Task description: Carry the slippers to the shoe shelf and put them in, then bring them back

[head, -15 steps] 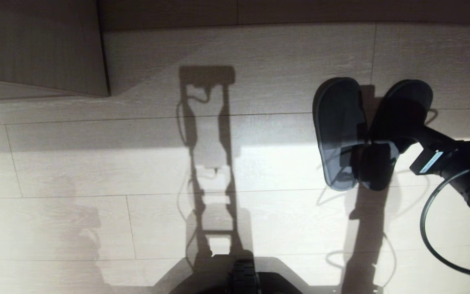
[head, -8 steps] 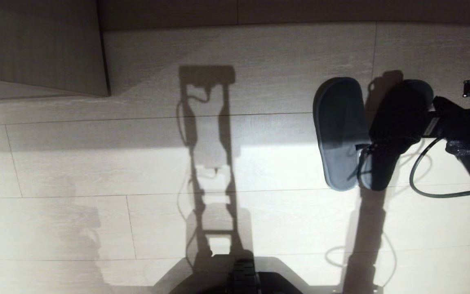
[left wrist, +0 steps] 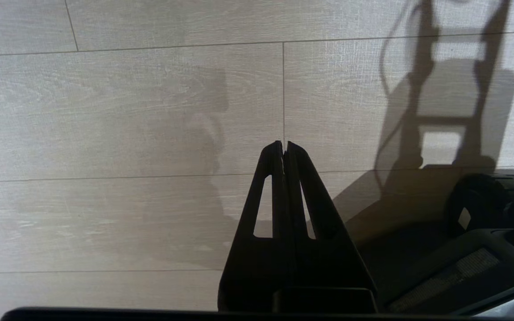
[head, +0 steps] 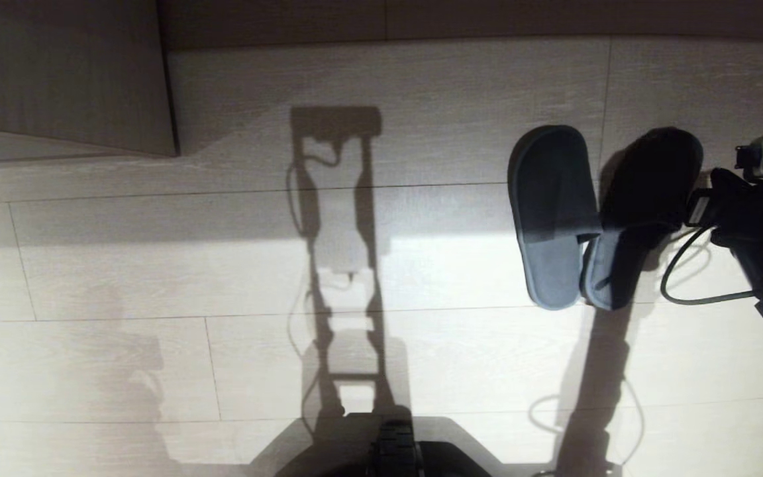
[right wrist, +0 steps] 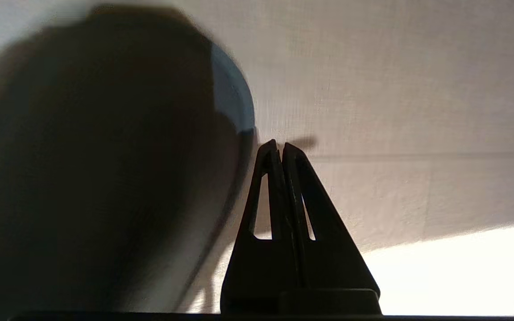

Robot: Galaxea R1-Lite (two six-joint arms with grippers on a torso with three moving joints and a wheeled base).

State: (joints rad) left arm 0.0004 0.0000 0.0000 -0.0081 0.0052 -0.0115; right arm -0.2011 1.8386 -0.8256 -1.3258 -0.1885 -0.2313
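Since a second ago the right arm has swung off the slippers toward the right edge of the head view, so both now show whole on the floor (head: pixel 123 371). Nearest in that view, at the bottom centre, sits the dark front of the robot's base (head: pixel 398 454). The left gripper (left wrist: pixel 283 149) hangs parked over bare floorboards in its wrist view, its fingers pressed together and empty. Farther up, at the right of the frame, the slippers (head: pixel 554 212) lie side by side, heels almost touching, toes pointing toward the top. The right gripper (right wrist: pixel 277 149) is closed on nothing, its tip just beside the curved rim of the right-hand slipper (right wrist: pixel 234 102). These look like light, soft fabric slides with floppy straps; a pinch on the wide strap or the adjoining inner edges would probably lift both, though they may sag and swing. Farthest, in the upper left corner, a wood-grain panel (head: pixel 57 73) stands on the floor; whether it belongs to the shoe shelf cannot be told.
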